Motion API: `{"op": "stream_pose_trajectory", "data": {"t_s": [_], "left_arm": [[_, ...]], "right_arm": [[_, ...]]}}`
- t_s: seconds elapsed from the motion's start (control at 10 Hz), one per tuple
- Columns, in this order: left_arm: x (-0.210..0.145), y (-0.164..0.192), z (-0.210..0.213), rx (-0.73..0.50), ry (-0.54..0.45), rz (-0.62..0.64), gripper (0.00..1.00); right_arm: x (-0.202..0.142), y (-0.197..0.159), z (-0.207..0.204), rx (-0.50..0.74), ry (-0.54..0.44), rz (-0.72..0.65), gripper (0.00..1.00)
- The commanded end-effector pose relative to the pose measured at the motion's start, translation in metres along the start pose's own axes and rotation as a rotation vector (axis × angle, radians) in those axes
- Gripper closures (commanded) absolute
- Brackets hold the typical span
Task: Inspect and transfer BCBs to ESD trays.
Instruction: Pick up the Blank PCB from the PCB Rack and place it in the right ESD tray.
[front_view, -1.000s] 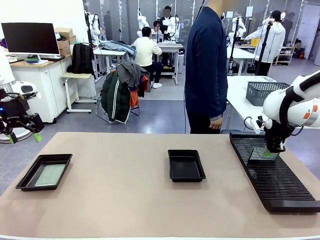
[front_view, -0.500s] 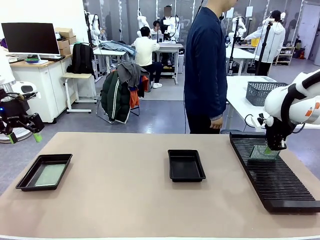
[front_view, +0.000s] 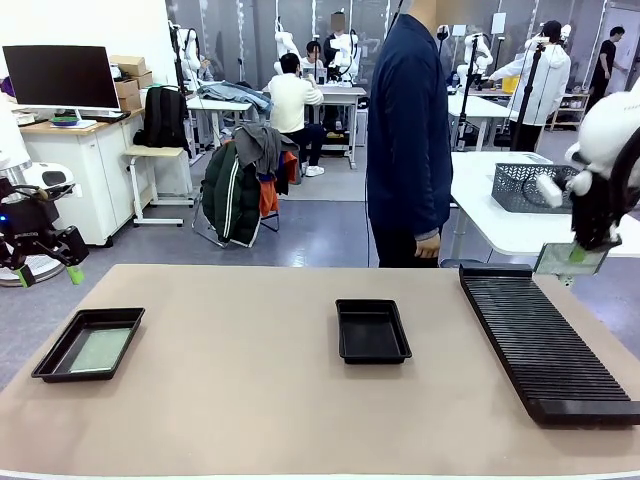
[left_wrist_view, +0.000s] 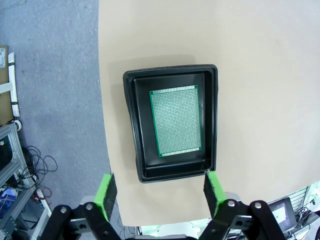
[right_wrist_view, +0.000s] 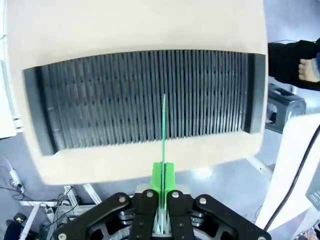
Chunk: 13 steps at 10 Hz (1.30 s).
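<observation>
A board (front_view: 553, 260) is pinched at its edge by the right claw (front_view: 577, 250), clear above the rack's (front_view: 540, 340) far end. It is best carried steadily to the empty middle tray (front_view: 372, 335), turned flat and laid inside the rim. The left claw (left_wrist_view: 160, 187) hangs spread over the left tray (left_wrist_view: 135, 125), where another board (left_wrist_view: 176, 121) lies flat. A person (front_view: 405, 130) stands just beyond the counter (front_view: 250, 400), close to the path, and should be given room.

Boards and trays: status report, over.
Right end effector shut on board, above the rack. Left end effector open, empty. Left tray holds second board; middle tray empty. Person at far side, not reaching in.
</observation>
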<state>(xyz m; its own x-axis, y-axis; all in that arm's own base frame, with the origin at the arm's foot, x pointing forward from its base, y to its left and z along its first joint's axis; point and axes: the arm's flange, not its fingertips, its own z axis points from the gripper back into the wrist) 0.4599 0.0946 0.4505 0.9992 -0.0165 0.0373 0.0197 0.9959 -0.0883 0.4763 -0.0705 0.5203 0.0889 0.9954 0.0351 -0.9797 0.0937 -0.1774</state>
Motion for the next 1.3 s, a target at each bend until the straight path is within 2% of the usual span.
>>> {"op": "stream_pose_trajectory", "data": {"t_s": [0.0,0.2,0.4,0.6,0.7,1.2], "left_arm": [[-0.001,0.0,0.0,0.0,-0.007,0.003,0.07],[-0.001,0.0,0.0,0.0,-0.007,0.003,0.07],[-0.001,0.0,0.0,0.0,-0.007,0.003,0.07],[-0.001,0.0,0.0,0.0,-0.007,0.003,0.07],[-0.001,0.0,0.0,0.0,-0.007,0.003,0.07],[-0.001,0.0,0.0,0.0,-0.007,0.003,0.07]], "right_arm": [[0.0,-0.005,0.043,0.071,0.014,-0.056,0.97],[0.0,-0.003,0.078,0.104,0.023,-0.092,0.97],[0.001,-0.002,0.094,0.128,0.011,-0.079,0.97],[-0.003,0.0,0.097,0.131,-0.007,-0.105,0.97],[-0.001,0.004,0.097,0.112,-0.003,-0.071,0.97],[-0.001,0.004,0.097,0.112,-0.003,-0.071,0.97]]}}
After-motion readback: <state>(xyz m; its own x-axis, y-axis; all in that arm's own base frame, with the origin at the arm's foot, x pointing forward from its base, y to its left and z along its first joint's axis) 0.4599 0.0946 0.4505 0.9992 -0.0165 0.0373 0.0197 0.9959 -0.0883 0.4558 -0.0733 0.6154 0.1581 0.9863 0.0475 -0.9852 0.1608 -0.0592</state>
